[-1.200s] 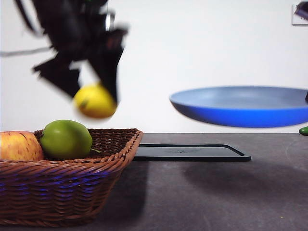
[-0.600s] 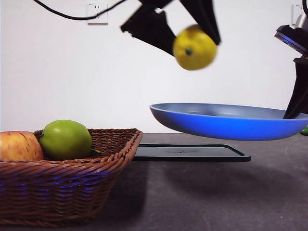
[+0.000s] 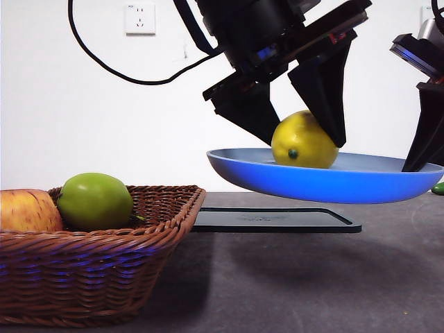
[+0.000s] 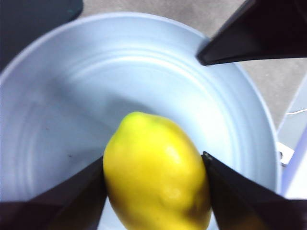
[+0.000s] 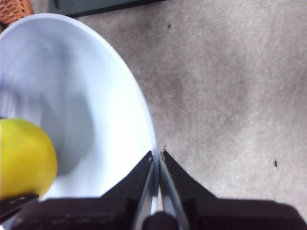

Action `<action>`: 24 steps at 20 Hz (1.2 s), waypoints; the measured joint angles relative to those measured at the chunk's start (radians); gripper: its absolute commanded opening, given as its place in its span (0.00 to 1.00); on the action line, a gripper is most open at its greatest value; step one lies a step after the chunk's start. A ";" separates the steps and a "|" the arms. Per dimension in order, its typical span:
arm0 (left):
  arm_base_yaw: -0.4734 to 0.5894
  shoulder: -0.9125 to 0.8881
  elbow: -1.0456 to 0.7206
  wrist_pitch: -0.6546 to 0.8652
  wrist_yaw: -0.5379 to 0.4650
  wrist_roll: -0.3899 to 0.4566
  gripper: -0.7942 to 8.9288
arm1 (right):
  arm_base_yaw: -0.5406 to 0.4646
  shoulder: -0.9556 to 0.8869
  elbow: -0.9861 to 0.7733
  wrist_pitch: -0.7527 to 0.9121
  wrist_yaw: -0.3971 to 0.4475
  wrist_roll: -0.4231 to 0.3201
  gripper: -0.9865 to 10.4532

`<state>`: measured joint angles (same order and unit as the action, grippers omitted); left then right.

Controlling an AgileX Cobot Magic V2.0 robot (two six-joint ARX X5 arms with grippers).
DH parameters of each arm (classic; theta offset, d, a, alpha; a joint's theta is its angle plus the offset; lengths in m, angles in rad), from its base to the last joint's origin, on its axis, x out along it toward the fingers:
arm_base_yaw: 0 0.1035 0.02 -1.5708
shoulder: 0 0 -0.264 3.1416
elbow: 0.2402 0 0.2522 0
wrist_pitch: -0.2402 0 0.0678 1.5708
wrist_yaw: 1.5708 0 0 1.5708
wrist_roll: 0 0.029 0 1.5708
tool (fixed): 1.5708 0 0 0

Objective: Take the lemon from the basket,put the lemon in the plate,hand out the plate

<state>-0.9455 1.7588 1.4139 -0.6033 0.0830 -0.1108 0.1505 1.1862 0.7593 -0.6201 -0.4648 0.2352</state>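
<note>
front view
lemon [image 3: 303, 140]: sits low inside the plate [image 3: 326, 182], between the two dark fingers of the left gripper [image 3: 300, 132], which comes in from above.
plate: held off the tabletop [image 3: 312, 277], level, above the black tray [image 3: 274, 220]; the right gripper [image 3: 422, 149] has its rim at the far right edge.
basket [image 3: 97, 250]: well apart to the other side, with a green apple [image 3: 95, 201] and a red-yellow apple [image 3: 28, 210] left in it.

left wrist view
left fingers [image 4: 72, 199]: opening around the lemon [image 4: 156, 175], one at each flank.
long axis: runs away from the wrist, along the gap between the fingers, so they sit across its narrow width.
plate [image 4: 57, 110]: its pale floor lies right under the fruit; whether the lemon already touches it i cannot tell.

right wrist view
right fingers [image 5: 139, 184]: pinched nearly together on the plate [image 5: 100, 105] rim, the thin edge between them.
lemon [image 5: 24, 160]: lies across the plate from this grip, well apart from the held rim.

judgement
coming move: the left fingers need to spread sideways, across the lemon's short axis, and lift straight up clear of the rim; the right arm alone carries the plate for the hand-out.
risk: the oval fruit may roll once freed if the plate tips.
</note>
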 measured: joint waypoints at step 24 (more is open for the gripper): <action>0.013 -0.496 0.001 -0.220 0.005 0.005 0.47 | -0.033 0.539 0.552 0.000 0.010 0.035 0.09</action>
<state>-0.9325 1.2629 1.4147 -0.8234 0.0875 -0.1055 0.1173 1.7252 1.3109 -0.6201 -0.4549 0.2699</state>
